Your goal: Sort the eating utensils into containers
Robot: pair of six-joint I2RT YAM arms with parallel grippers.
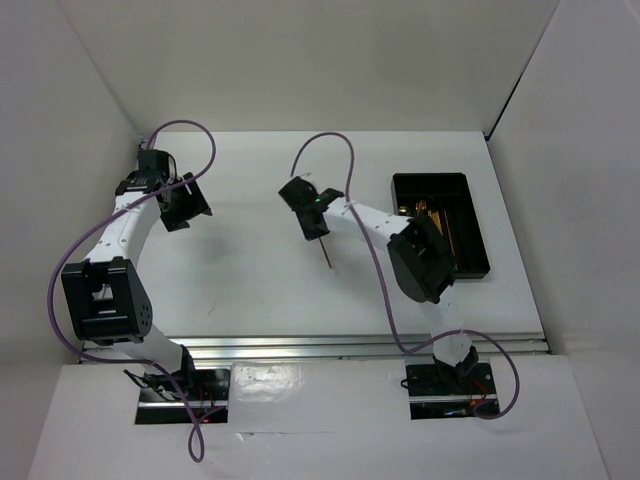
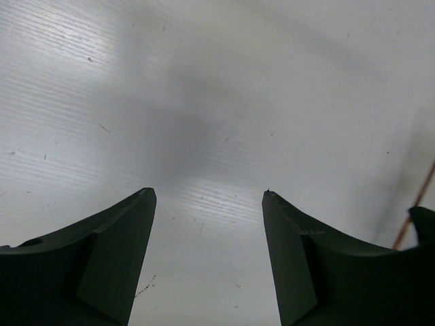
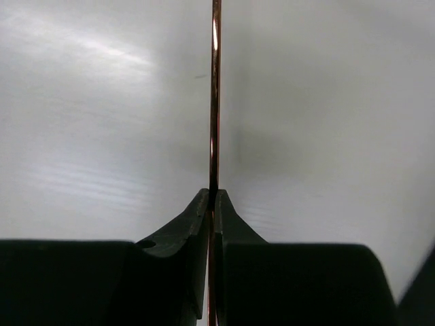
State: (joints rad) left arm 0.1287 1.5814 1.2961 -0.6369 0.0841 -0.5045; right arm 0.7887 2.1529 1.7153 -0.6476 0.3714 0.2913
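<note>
A thin brown chopstick (image 3: 215,102) runs straight up the right wrist view, pinched between the tips of my right gripper (image 3: 213,191), which is shut on it. From above, that gripper (image 1: 318,232) is over the middle of the table, and the chopstick's (image 1: 326,256) free end pokes out toward the near side. The black tray (image 1: 428,178) lies at the far right with gold-headed utensils (image 1: 424,210) and chopsticks (image 1: 447,236) inside. My left gripper (image 1: 188,212) is at the far left, open over bare table (image 2: 207,193). The held chopstick (image 2: 416,207) shows at that view's right edge.
White walls close the table in at the back and on both sides. A metal rail (image 1: 360,346) runs along the near edge, by the arm bases. Purple cables (image 1: 335,140) loop over both arms.
</note>
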